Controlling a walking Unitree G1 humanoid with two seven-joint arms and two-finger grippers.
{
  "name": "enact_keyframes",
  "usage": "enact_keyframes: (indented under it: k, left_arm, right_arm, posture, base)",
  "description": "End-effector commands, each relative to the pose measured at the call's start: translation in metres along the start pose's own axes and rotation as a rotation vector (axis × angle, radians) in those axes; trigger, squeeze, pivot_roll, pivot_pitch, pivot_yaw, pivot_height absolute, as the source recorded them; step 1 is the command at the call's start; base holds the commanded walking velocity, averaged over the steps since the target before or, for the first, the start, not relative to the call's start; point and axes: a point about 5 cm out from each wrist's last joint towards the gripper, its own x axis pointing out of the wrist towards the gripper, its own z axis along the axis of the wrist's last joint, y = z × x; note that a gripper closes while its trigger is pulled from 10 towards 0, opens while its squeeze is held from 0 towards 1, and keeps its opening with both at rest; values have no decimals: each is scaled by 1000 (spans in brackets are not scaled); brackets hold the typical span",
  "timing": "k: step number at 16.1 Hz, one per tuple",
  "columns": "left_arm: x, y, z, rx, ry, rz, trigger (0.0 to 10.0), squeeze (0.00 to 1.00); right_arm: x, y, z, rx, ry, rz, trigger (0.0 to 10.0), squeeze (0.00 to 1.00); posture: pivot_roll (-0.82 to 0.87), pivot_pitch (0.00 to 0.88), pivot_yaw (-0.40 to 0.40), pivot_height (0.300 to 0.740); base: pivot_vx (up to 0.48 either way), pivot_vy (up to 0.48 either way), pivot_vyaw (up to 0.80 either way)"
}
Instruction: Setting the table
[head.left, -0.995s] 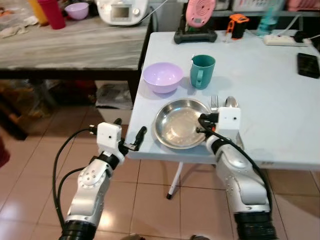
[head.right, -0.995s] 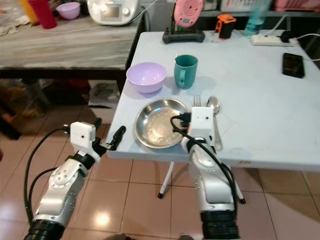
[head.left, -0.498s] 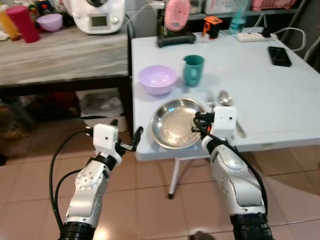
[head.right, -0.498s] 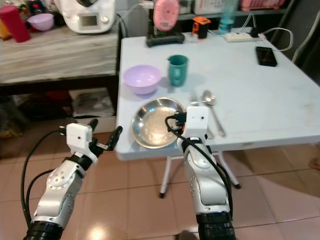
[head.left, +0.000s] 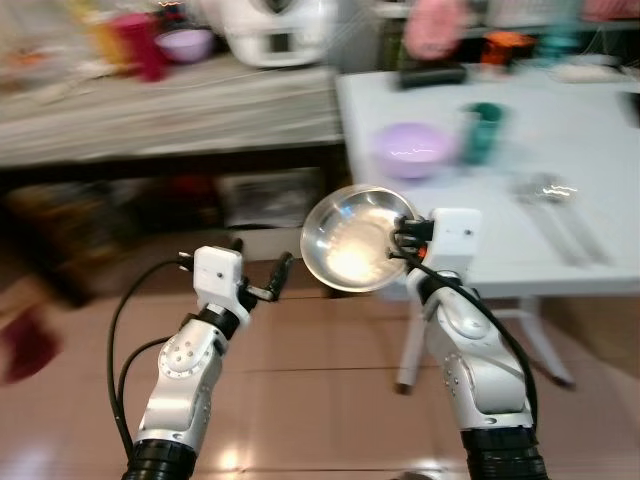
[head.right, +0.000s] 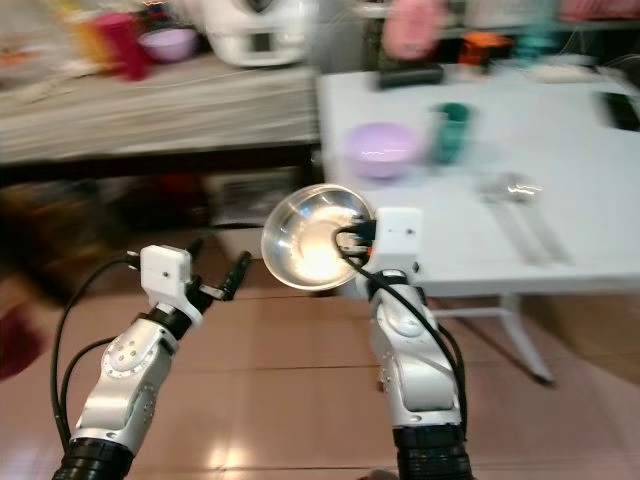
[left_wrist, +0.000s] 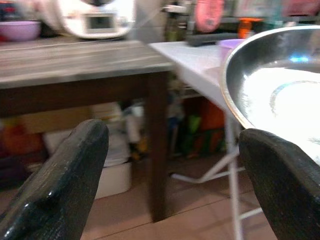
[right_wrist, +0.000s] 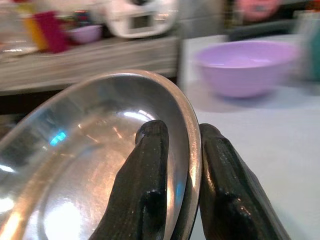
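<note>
The right gripper (right_wrist: 177, 165) was clamped on the rim of the steel plate (head.left: 352, 240), held tilted in the air off the edge of the white table (head.left: 600, 250) (views blurred). The left gripper (head.left: 262, 275) hung over the floor just beside the plate, fingers apart. A purple bowl (head.left: 411, 149), green cup (head.left: 484, 130) and spoon (head.left: 545, 187) sat on the table.

Two silver jointed arms, the left arm (head.left: 180, 385) and the right arm (head.left: 475, 365), each end in a white boxy wrist block, trailing looped black cables, dark cuffs, and glossy black fingers (right_wrist: 147, 195).
</note>
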Motion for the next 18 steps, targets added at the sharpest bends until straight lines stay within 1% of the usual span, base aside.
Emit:
enact_keyframes:
  k: [1, 4, 7, 9, 10, 11, 16, 18]
  left_arm:
    - [2, -6, 0, 7, 1, -16, 10000, 0]
    - [3, -7, -1, 5, 2, -12, 10000, 0]
    - [3, -8, -2, 2, 2, -5, 10000, 0]
    - [2, -7, -1, 17, -1, 12, 10000, 0]
    - [2, -8, -1, 18, -3, -5, 10000, 0]
    - [2, -8, -1, 9, -6, -23, 10000, 0]
    - [2, -8, 1, -14, -15, -31, 10000, 0]
    - [2, -8, 1, -18, -18, -41, 10000, 0]
  right_arm:
    - [-1, -5, 2, -2, -10, -19, 10000, 0]
    - [-1, -6, 2, -1, -10, -18, 10000, 0]
    - [0, -6, 3, -1, -11, -20, 10000, 0]
    - [0, -7, 3, -1, -11, -21, 10000, 0]
    - [0, -7, 3, -3, -11, -21, 10000, 0]
    - [-1, -7, 4, -6, -17, -21, 10000, 0]
    - [0, -7, 6, -21, -32, -18, 10000, 0]
    - [0, -7, 7, -27, -39, -14, 10000, 0]
  posture:
    - [-204, 76, 91, 740]
    - [-203, 76, 88, 740]
    - [-204, 77, 83, 740]
    - [-205, 77, 82, 740]
    - [-205, 77, 80, 740]
    - [-205, 77, 80, 740]
    - [-206, 71, 76, 740]
    - [-204, 67, 77, 740]
  base:
    - [0, 480, 481]
    - [0, 480, 433]
    - [0, 476, 0]
    - [0, 0, 0]
    - [0, 0, 0]
    - [0, 0, 0]
    - [0, 0, 0]
    - [407, 0, 0]
